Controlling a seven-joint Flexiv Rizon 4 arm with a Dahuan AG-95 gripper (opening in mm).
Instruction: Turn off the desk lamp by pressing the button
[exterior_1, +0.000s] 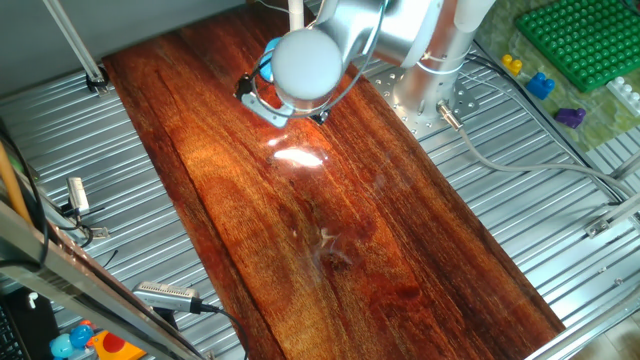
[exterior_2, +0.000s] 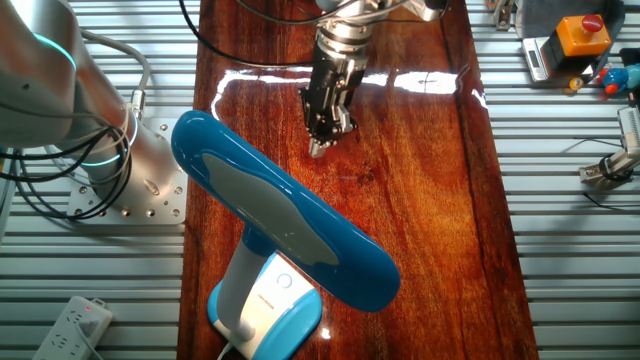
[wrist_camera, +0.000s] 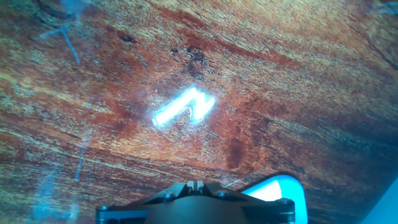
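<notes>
The desk lamp (exterior_2: 280, 215) stands at the near end of the wooden table, and its long blue head reaches over the board. Its light-blue base (exterior_2: 295, 322) has a white panel with the small round button (exterior_2: 283, 281). The lamp is on: a bright patch of its light (exterior_1: 295, 155) lies on the wood. My gripper (exterior_2: 318, 148) hangs above the table beyond the lamp head, clear of the base and button, with its fingertips together and nothing held. In the hand view the fingertips (wrist_camera: 198, 185) sit at the bottom edge, with a corner of the lit base (wrist_camera: 280, 190) to their right.
The robot's silver base column (exterior_2: 110, 170) stands left of the board. A power strip (exterior_2: 75, 320) lies at the lower left. An orange-buttoned box (exterior_2: 580, 35) is at the far right. A green toy-brick baseplate lies beside the slatted metal bench.
</notes>
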